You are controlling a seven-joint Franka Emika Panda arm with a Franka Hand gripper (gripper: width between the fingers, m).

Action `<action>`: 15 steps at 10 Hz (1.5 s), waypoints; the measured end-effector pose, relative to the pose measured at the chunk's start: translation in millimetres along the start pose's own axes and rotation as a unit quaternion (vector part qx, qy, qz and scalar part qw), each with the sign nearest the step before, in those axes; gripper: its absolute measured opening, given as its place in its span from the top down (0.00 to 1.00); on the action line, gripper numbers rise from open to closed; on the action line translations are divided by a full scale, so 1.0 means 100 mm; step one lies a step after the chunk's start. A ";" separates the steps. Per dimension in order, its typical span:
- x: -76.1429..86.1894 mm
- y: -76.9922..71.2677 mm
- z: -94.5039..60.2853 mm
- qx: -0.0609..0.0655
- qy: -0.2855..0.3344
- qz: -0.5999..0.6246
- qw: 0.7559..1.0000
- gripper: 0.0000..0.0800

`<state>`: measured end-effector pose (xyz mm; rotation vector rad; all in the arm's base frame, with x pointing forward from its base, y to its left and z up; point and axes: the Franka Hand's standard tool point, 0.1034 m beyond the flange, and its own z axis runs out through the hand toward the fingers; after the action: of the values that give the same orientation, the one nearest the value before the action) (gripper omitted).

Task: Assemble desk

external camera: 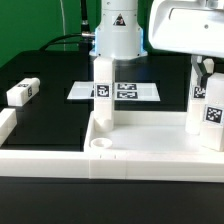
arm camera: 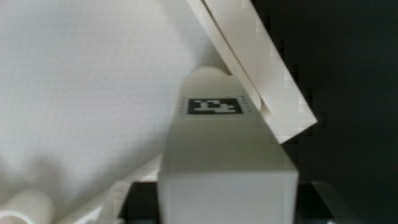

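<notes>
Held leg [external camera: 208, 115] is kept upright at 3 o'clock, its top pinched between the gripper [external camera: 205, 68] jaws, over the tabletop [external camera: 150, 160] at 6. Standing leg [external camera: 103, 95] is planted near its corner socket; loose leg [external camera: 22, 92] is left at 9.

The leg [external camera: 205, 135] under the gripper [external camera: 205, 70] is white with a black-and-white square tag [external camera: 213, 112]; tabletop [external camera: 150, 142] white, table [external camera: 50, 70] black.
</notes>
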<state>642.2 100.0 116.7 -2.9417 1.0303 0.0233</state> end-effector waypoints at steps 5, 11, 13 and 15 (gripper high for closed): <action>-0.01 0.00 0.00 0.008 -0.010 0.234 0.972 0.64; -0.01 -0.01 0.00 0.008 -0.009 0.262 0.965 0.40; -0.02 -0.03 0.01 0.009 -0.008 0.225 0.974 0.23; -0.01 -0.02 0.01 0.010 -0.007 0.153 0.988 0.20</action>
<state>642.4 102.5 116.2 -2.7314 1.4589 0.0396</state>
